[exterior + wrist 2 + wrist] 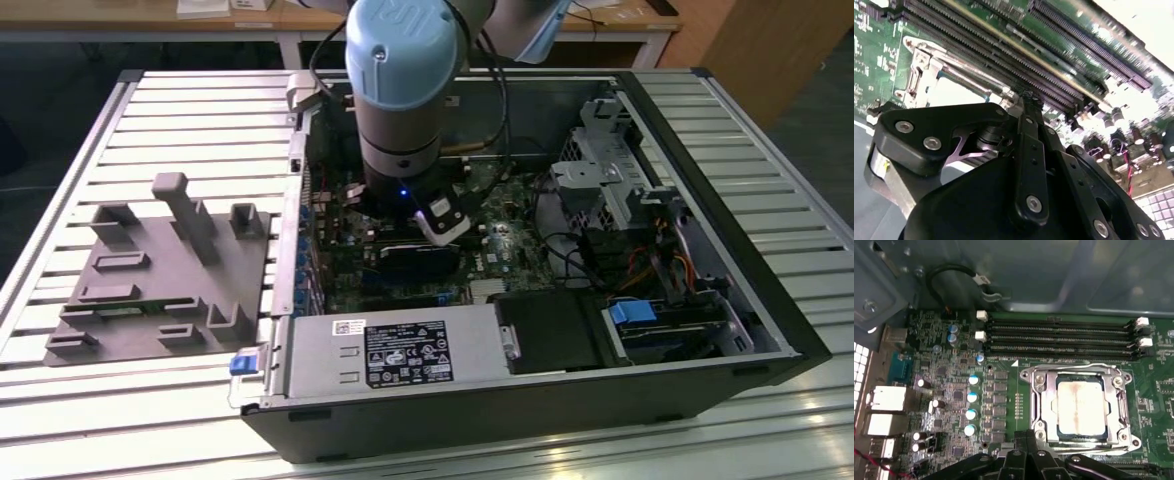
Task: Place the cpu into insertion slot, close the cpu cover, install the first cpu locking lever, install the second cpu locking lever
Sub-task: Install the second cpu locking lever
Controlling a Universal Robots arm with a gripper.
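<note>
While the arm reaches down into the open computer case, the first wrist view shows one cpu already seated in the insertion slot, its silver-grey top marked with a pale smear. One cpu cover, a silver frame, lies closed flat around it, and a thin wire locking lever runs along the frame's edge nearest the memory slots. Four long black memory slots lie side by side just beyond the socket, with four white clips visible at their ends. A row of four small silver-topped capacitors stands on the green motherboard beside the socket. The gripper hovers just at the socket's near edge; its black fingers stand close together with nothing between them, their tips cut off by the frame's edge in the first wrist view. In the exterior view the socket is hidden behind the arm, and one grey fixture block sits on the slatted table outside the case.
</note>
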